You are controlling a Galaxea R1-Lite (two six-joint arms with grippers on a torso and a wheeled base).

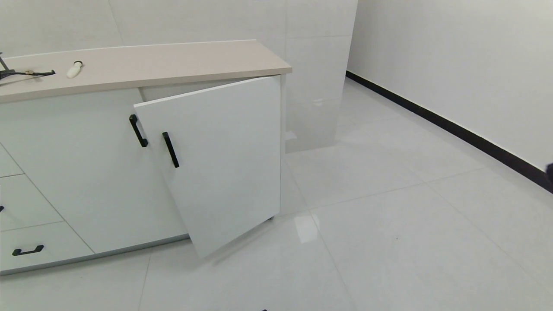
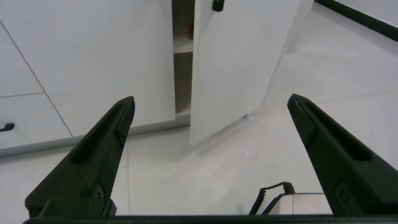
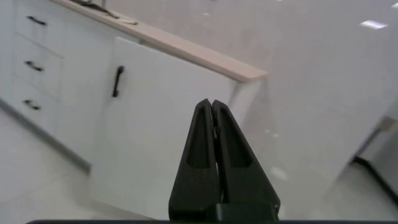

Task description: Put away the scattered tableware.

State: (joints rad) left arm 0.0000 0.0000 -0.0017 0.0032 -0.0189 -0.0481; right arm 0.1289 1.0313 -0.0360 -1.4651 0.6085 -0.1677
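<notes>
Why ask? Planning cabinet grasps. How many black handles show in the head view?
4: the closed door's handle, the open door's handle, the bottom drawer's handle, and a handle tip cut off at the left edge. Others may be hidden beyond it.

The left pincer (image 2: 210, 99) and the right pincer (image 3: 211, 103) are both matte black, built of long smooth wedges tapering to narrow ends.
</notes>
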